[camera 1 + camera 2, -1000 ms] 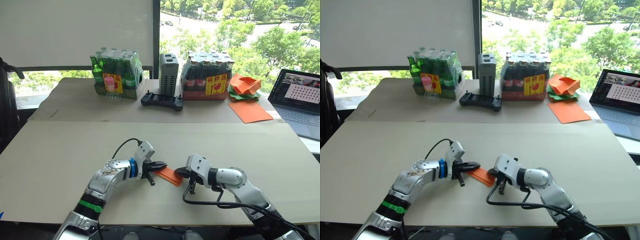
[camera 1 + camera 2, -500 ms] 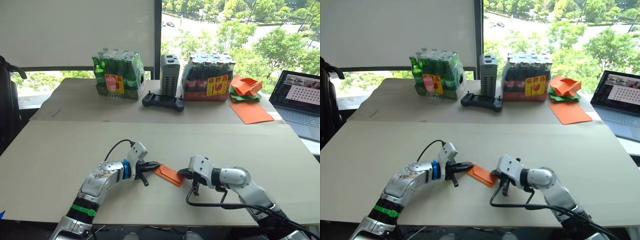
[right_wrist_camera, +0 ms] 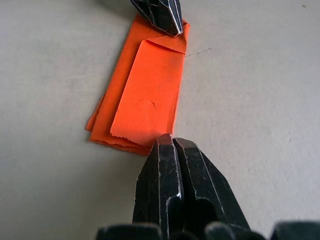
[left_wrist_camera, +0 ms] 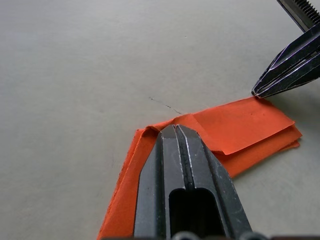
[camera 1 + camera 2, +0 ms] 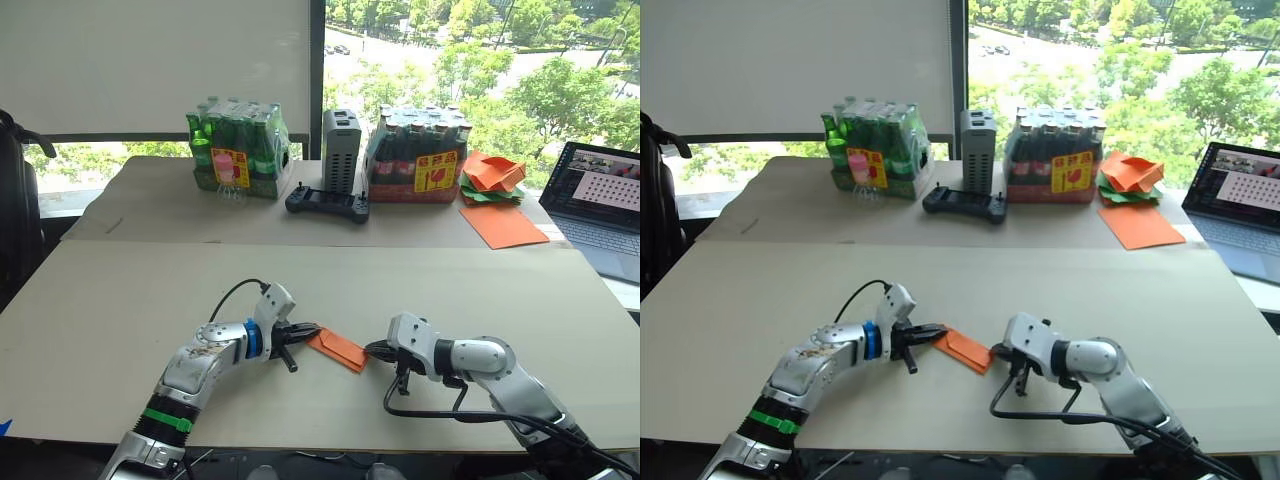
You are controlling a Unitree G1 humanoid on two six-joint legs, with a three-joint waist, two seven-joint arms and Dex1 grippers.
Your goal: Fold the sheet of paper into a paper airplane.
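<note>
The sheet of paper (image 5: 337, 349) lies flat on the table as a small bright-orange, many-layered folded strip, also seen in the left wrist view (image 4: 240, 125) and the right wrist view (image 3: 145, 95). My left gripper (image 5: 312, 331) is shut, and its tip rests on top of the strip's left end (image 4: 175, 129). My right gripper (image 5: 370, 350) is shut too. Its tip (image 3: 167, 139) touches the edge of the strip's right end. The paper spans the gap between the two tips.
At the back of the table stand a pack of green bottles (image 5: 232, 150), a grey device (image 5: 337, 150), a black controller (image 5: 326, 204) and a pack of dark bottles (image 5: 420, 155). Back right lie a heap of crumpled papers (image 5: 490, 175), a larger orange sheet (image 5: 500, 224) and a laptop (image 5: 600, 200).
The camera has shifted a little. The left arm has drawn back slightly to the left, and the right gripper's tip now sits at the strip's right edge. The paper has barely moved.
</note>
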